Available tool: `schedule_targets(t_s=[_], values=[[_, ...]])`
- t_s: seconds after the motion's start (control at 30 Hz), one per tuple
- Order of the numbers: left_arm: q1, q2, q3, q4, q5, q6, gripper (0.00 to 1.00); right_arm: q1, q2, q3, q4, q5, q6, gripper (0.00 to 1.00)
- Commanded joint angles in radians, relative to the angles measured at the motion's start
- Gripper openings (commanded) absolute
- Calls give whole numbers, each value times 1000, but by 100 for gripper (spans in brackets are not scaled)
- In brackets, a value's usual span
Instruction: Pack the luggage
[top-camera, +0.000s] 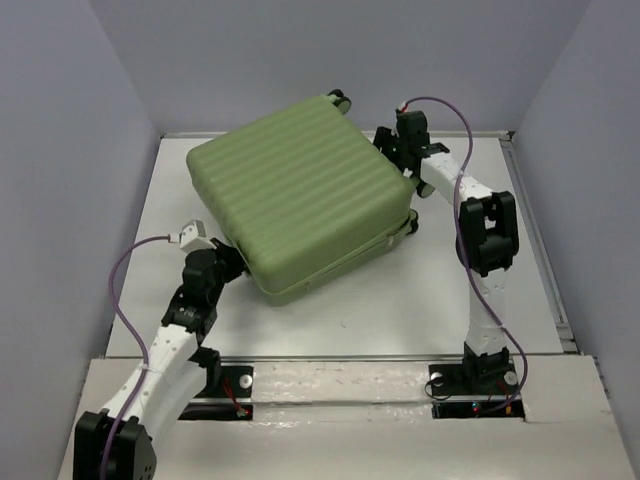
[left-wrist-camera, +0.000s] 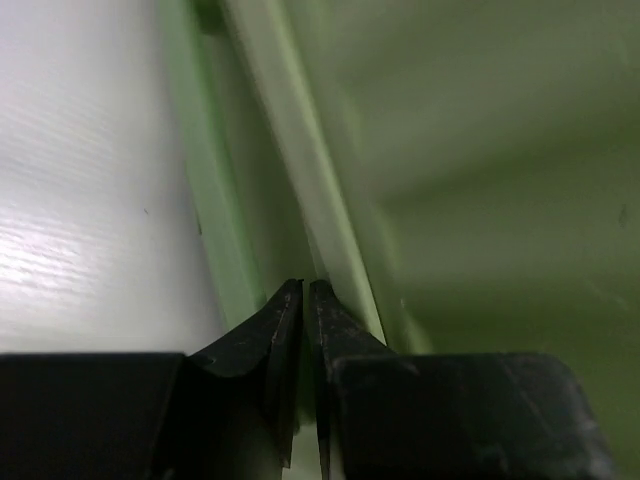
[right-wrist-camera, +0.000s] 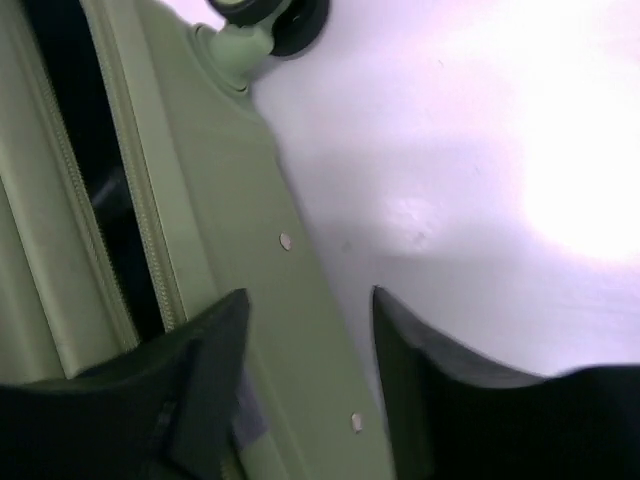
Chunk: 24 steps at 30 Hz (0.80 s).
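On the white table (top-camera: 420, 310) lies the large light-green ribbed hard-shell suitcase (top-camera: 300, 190), flat and skewed, lid down. It looks stiff, bulky and slick, so I'd work the rim seam, not the shell. The right gripper (right-wrist-camera: 310, 340) is spread over the far rim, where the zip (right-wrist-camera: 100, 200) gapes. The left gripper (left-wrist-camera: 305, 292), pressed together, noses the near seam.

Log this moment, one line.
luggage: lid down, unzipped | left gripper: shut at seam | right gripper: open at far side
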Motion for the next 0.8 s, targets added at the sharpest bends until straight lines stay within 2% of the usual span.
schedule_targets(t_s=[0.0, 0.13, 0.23, 0.33, 0.4, 0.47, 0.5, 0.57, 0.6, 0.63, 0.7, 0.73, 0.77], values=[[-234, -111, -66, 34, 247, -119, 21, 154, 34, 337, -102, -434, 75, 75], [-310, -175, -77, 28, 196, -151, 21, 131, 78, 488, -188, -373, 62, 92], [-337, -184, -51, 22, 167, -151, 22, 96, 71, 556, -227, -356, 56, 97], [-348, -163, -17, 18, 153, -133, 22, 67, -9, 549, -230, -342, 33, 96], [-348, -154, 4, 22, 154, -131, 22, 67, -72, 518, -225, -319, -23, 91], [-348, -149, 14, 32, 159, -131, 22, 67, -191, 466, -219, -308, -51, 85], [-348, -149, 27, 34, 159, -130, 22, 67, -300, 372, -192, -326, -75, 72], [-348, -151, 43, 37, 153, -125, 23, 67, -364, 211, -112, -348, -79, 56], [-348, -148, 61, 38, 139, -119, 24, 67, -499, 37, -30, -359, -73, 34], [-348, -131, 73, 40, 136, -114, 25, 67, -634, -53, 9, -382, -67, 26], [-346, -106, 102, 40, 138, -104, 25, 79, -769, -227, 75, -383, -56, 17], [-346, -79, 135, 38, 136, -85, 25, 100, -832, -394, 112, -348, -60, 14], [-346, -63, 153, 35, 124, -74, 25, 101, -947, -474, 127, -319, -59, 13]])
